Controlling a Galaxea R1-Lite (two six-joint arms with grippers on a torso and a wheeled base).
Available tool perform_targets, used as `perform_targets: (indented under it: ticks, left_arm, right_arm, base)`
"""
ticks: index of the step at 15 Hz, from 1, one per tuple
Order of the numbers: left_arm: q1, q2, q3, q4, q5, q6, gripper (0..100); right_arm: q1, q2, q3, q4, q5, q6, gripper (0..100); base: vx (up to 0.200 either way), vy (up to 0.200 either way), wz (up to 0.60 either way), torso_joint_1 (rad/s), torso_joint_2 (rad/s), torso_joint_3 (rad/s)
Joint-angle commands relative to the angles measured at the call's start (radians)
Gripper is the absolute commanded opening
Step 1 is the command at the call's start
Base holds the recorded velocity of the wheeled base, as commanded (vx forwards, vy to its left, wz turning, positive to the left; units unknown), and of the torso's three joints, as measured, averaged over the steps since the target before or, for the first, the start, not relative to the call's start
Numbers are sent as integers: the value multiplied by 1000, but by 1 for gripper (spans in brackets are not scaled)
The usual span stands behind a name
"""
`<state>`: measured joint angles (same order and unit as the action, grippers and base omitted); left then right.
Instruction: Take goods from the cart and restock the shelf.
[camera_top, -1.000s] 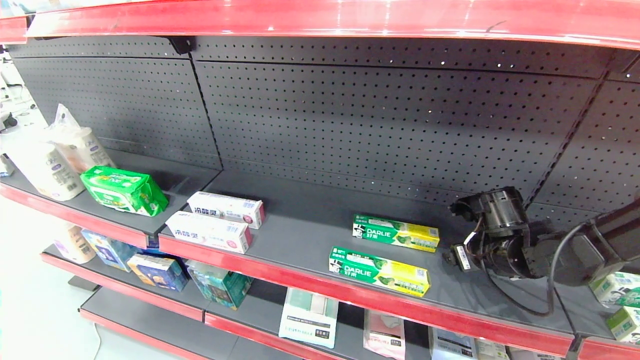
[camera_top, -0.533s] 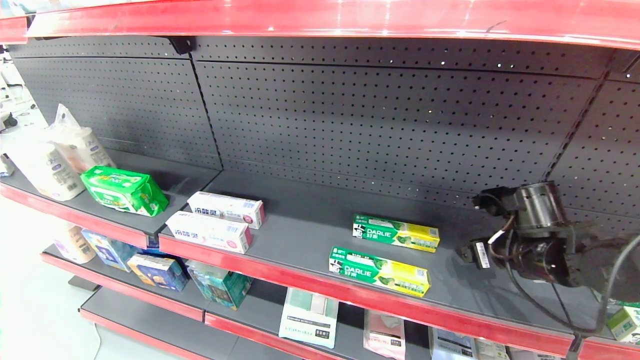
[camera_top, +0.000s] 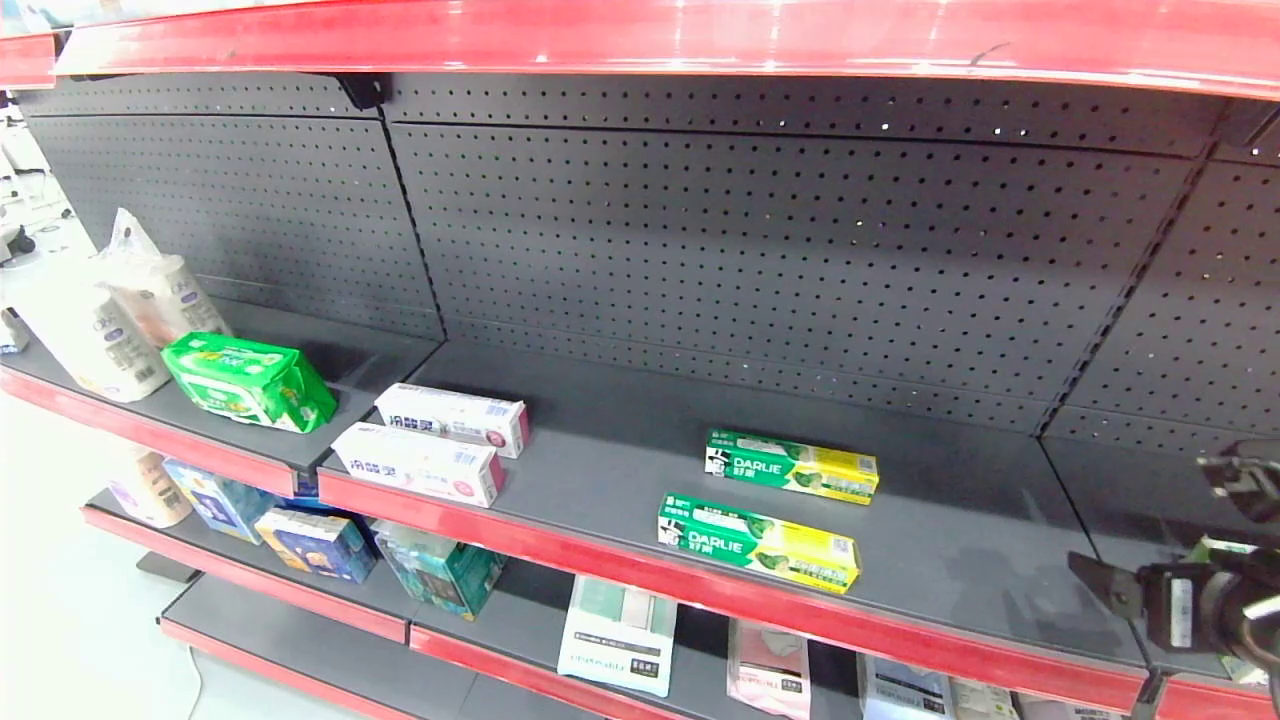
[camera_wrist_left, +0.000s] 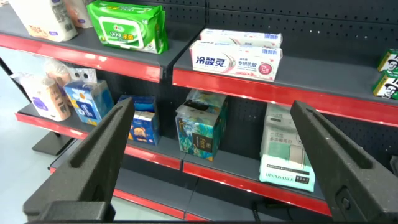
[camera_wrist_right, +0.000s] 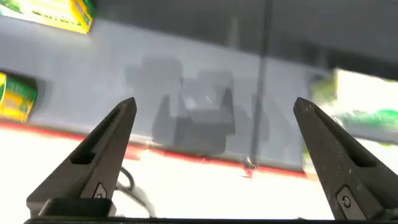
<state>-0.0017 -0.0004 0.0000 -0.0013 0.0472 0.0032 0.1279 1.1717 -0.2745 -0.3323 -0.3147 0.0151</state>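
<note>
Shelf (camera_top: 620, 470): dark top with a red front lip, carrying the goods.
Green boxes: two are lying flat, the rear green box (camera_top: 792, 466) and the front green box (camera_top: 758, 541). Their long axes are running along the shelf's length, near parallel. The front one is sitting at the lip.
White boxes: two are lying flat to the left, the rear white box (camera_top: 452, 418) and the front white box (camera_top: 418, 463). Their long axes are likewise following the shelf, and they are sitting close together.
Wipes pack (camera_top: 250, 380): one, green, lying on the next bay left, beside two pale bags (camera_top: 95, 340).
Right pincer (camera_wrist_right: 214, 109): spread wide and holding nothing. It is hanging over the shelf's lip, right of the green boxes.
Left pincer (camera_wrist_left: 211, 106): spread wide and holding nothing. It is facing the lower shelves (camera_wrist_left: 205, 171) beneath the white boxes.
Hard to make out: a white-green pack (camera_wrist_right: 367, 99) by the right pincer is showing blurred. The lip is cutting off goods on the lower shelves in the head view.
</note>
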Motion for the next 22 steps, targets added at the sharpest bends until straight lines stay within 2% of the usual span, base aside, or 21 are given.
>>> perform_targets:
  ticks: [1,2,4,7,10,14,18,19,21,22]
  left_arm:
    - [0,0,0,0,0,0,100]
    - [0,0,0,0,0,0,100]
    - [0,0,0,0,0,0,100]
    - [0,0,0,0,0,0,100]
    - [0,0,0,0,0,0,100]
    - [0,0,0,0,0,0,100]
    - [0,0,0,0,-1,1,100]
    - [0,0,0,0,-1,1,100]
    - [0,0,0,-2,-1,1,100]
    - [0,0,0,-2,-1,1,100]
  right_arm:
    - [-145,-299,156,-5,121,-69,100]
    - [-189,-534,216,9,252,-129,100]
    - [-180,-724,267,27,282,-172,100]
    - [-178,-1106,265,276,279,-182,100]
    - [-175,-1095,259,291,250,-182,100]
    - [-143,-1132,262,297,249,-70,100]
    - [-128,-1172,270,273,236,-64,100]
    - [-128,-1172,273,268,252,-47,100]
    - [-128,-1172,274,299,353,-47,100]
    - [-128,-1172,268,352,347,-34,100]
  base:
    - [0,0,0,0,0,0]
    - [0,0,0,0,0,0]
    - [0,0,0,0,0,0]
    - [0,0,0,0,0,0]
    - [0,0,0,0,0,0]
    - [0,0,0,0,0,0]
    - [0,0,0,0,0,0]
    - [0,0,0,0,0,0]
    - [0,0,0,0,0,0]
    - [0,0,0,0,0,0]
